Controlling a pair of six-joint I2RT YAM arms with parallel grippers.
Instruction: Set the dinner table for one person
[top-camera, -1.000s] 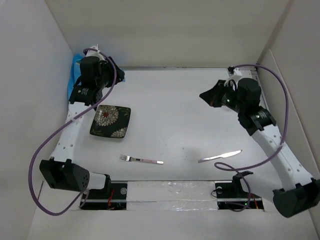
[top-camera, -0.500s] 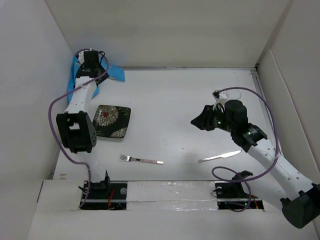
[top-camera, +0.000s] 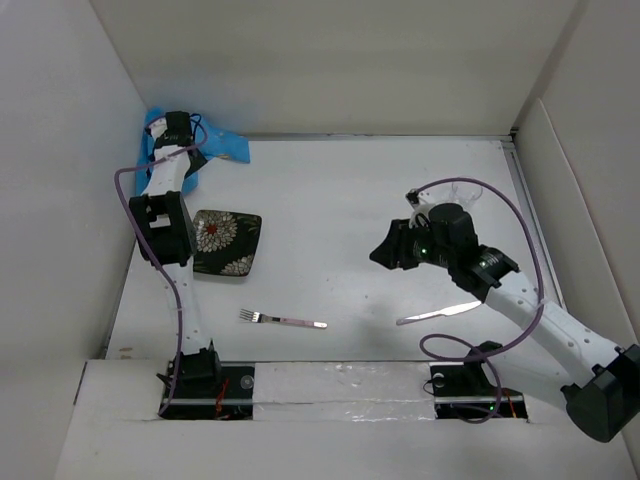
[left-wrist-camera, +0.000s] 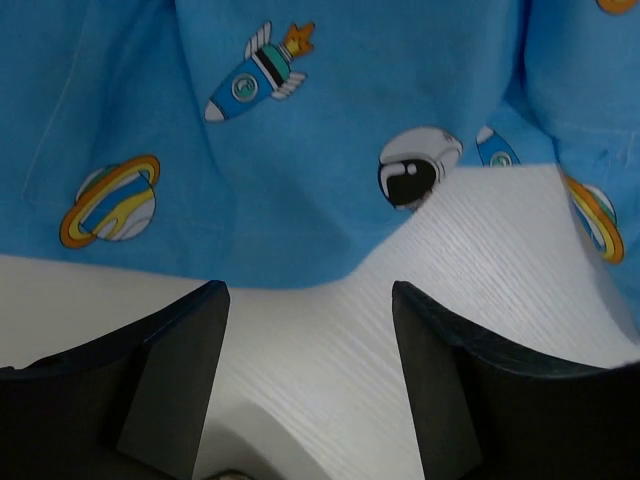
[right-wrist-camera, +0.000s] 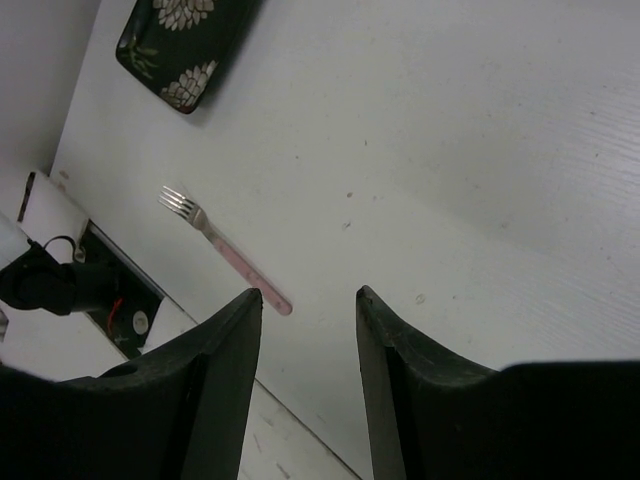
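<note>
Left end effector apart over rocket-printed placemat; right end effector apart, empty, above dinner table.

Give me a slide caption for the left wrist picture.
Open jaws poised before a blue space-print cloth lying on the white table.

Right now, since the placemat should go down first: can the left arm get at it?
Probably yes: the left gripper hangs open just above the blue placemat, nothing between them.

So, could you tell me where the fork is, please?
In the top view the fork lies on the dinner table near its front edge, in front of the floral plate, left of the knife.
</note>
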